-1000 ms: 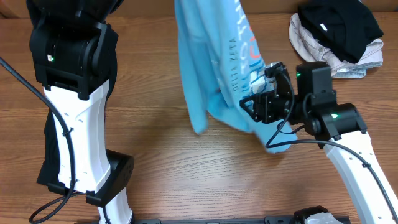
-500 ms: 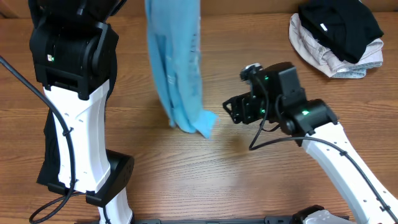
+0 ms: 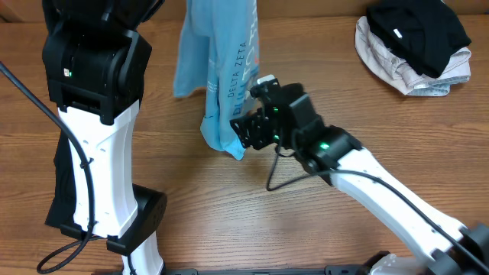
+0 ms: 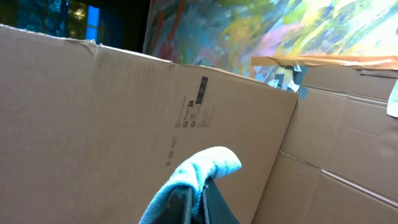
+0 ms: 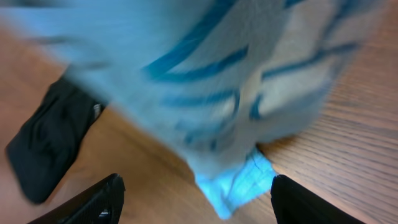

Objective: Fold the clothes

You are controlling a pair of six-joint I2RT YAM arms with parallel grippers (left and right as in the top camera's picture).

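Observation:
A light blue T-shirt (image 3: 218,76) with white lettering hangs bunched from above the table's back, its lowest corner near the wood. In the left wrist view my left gripper (image 4: 198,199) is shut on a fold of the blue shirt (image 4: 208,163), held high before cardboard. My right gripper (image 3: 246,131) is open, right at the shirt's hanging lower end. In the right wrist view its two fingers (image 5: 196,199) spread wide, with the blurred shirt (image 5: 236,180) between and ahead of them.
A pile of black and pale clothes (image 3: 412,42) lies at the back right of the wooden table (image 3: 191,198). A black garment (image 5: 46,140) lies at the left, also beside the left arm's base (image 3: 63,183). Cardboard walls (image 4: 93,112) stand behind.
The hanging shirt swung left, then settled near the middle. My right arm moved left and forward across the table to the shirt's lower end.

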